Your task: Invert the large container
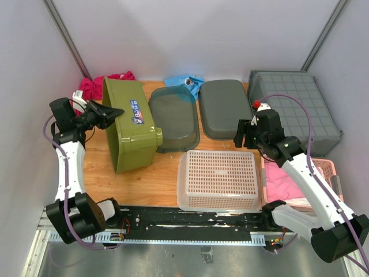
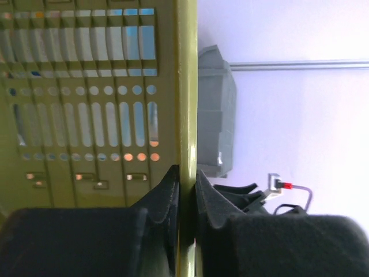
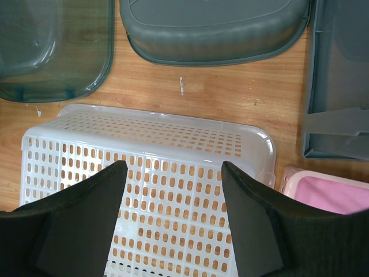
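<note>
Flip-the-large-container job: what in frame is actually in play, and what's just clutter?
In play: green container; left gripper, jaws shut on its rim.
Clutter: white basket, teal tub, grey tub, grey crate, pink basket, red cloth, blue cloth.

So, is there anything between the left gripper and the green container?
No. The left gripper is shut on the rim of the green container, which lies on its side. The teal tub sits close beside it, toward the right arm, and could hinder tipping.
</note>
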Available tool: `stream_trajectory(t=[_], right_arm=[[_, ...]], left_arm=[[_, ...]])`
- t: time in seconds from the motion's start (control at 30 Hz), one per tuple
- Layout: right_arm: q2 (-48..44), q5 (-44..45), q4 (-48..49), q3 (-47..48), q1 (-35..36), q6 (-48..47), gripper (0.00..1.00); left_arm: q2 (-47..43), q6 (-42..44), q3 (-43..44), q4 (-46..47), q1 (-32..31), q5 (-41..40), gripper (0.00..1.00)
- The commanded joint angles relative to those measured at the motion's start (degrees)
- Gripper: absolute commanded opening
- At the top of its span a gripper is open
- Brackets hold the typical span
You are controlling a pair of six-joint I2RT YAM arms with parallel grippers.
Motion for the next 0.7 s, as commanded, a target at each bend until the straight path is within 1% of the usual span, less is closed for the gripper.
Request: stream_trajectory(t=[0.0, 0.07, 0.13, 0.2, 0.27, 0.33, 0.37, 0.5, 0.6, 0.67], right_arm=[[-0.4, -1.0, 1.0, -0.3, 0.6, -0.6, 0.68], [-0.4, -1.2, 1.0, -0.3, 0.6, -0.5, 0.68], [-0.3, -1.6, 1.2, -0.2, 0.6, -0.5, 0.68], [-0.2, -2.2, 1.4, -0.2, 0.6, -0.4, 0.68], [-0.1, -2.9, 1.7, -0.3, 0.6, -0.3, 0.68], [0.0, -3.5, 2.0, -0.3, 0.6, -0.1, 0.68], [0.2, -3.8, 2.2, -0.5, 0.6, 0.0, 0.68], [0.4, -5.2, 2.6, -0.5, 0.6, 0.3, 0.68], [0.4, -7.8, 4.2, -0.9, 0.6, 1.5, 0.68], [1.1, -11.9, 6.4, -1.2, 0.6, 3.0, 0.68]], left_arm=[[-1.9, 9.2, 2.2, -5.2, 2.3, -1.3, 0.24], [-1.7, 13.7, 4.2, -10.5, 2.4, -5.1, 0.36], [-1.9, 17.4, 6.7, -15.0, 2.4, -9.9, 0.56], [-2.4, 20.7, 8.9, -19.1, 2.4, -14.5, 0.72], [-2.8, 23.3, 11.2, -22.4, 2.4, -18.7, 0.81], [-3.3, 26.1, 13.9, -25.5, 2.4, -22.9, 0.85], [-3.6, 27.5, 15.1, -27.2, 2.5, -25.2, 0.89], [-4.7, 32.9, 20.1, -34.7, 2.3, -35.1, 0.91], [-7.3, 33.3, 19.2, -35.3, 2.2, -40.9, 0.91], [-8.9, 33.3, 18.5, -35.6, 2.3, -43.5, 0.91]])
